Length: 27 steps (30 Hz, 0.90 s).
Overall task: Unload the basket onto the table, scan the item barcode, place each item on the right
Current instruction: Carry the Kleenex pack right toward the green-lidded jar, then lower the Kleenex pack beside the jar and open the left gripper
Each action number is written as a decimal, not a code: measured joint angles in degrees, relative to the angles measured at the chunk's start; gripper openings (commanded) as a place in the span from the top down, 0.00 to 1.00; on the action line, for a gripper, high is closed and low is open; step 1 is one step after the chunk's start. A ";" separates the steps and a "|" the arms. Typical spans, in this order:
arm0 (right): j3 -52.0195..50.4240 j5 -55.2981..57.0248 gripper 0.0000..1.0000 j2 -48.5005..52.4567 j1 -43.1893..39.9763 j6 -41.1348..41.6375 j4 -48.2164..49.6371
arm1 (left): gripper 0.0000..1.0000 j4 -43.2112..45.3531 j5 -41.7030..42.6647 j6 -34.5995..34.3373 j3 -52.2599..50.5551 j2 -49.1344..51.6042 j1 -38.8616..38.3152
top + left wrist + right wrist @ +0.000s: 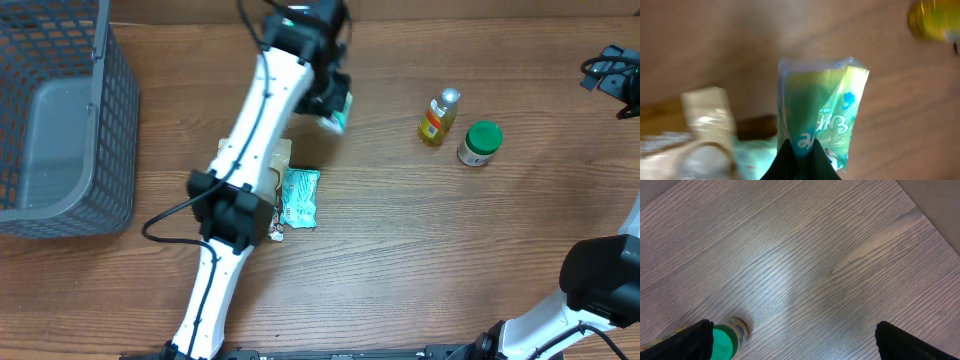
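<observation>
On wood-grain table [400, 230], teal packet [300, 197], mesh basket [118, 120]

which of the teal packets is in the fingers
The far teal packet, pinched in the left fingers; the other teal packet lies flat on the table.

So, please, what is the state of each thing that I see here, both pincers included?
left pincer, shut on the green packet, gripping one end of it.
right pincer, open, holding nothing.
second green packet, lying flat on the table.
green-lid jar, upright, lid on.
yellow bottle, cap on; upright or tilted, I cannot tell.
basket, standing, top open.
</observation>
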 measured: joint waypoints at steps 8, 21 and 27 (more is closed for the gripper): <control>0.00 0.00 0.00 0.00 0.00 -0.02 0.00 | 0.94 3.69 4.42 -10.69 -6.88 1.11 -10.45; 0.00 0.04 0.00 0.00 0.00 0.00 0.00 | 0.94 18.80 6.27 -31.15 -11.61 1.11 -23.52; 0.00 0.00 0.00 0.00 0.00 0.02 0.00 | 0.93 25.97 4.52 -37.90 -16.61 1.11 -25.83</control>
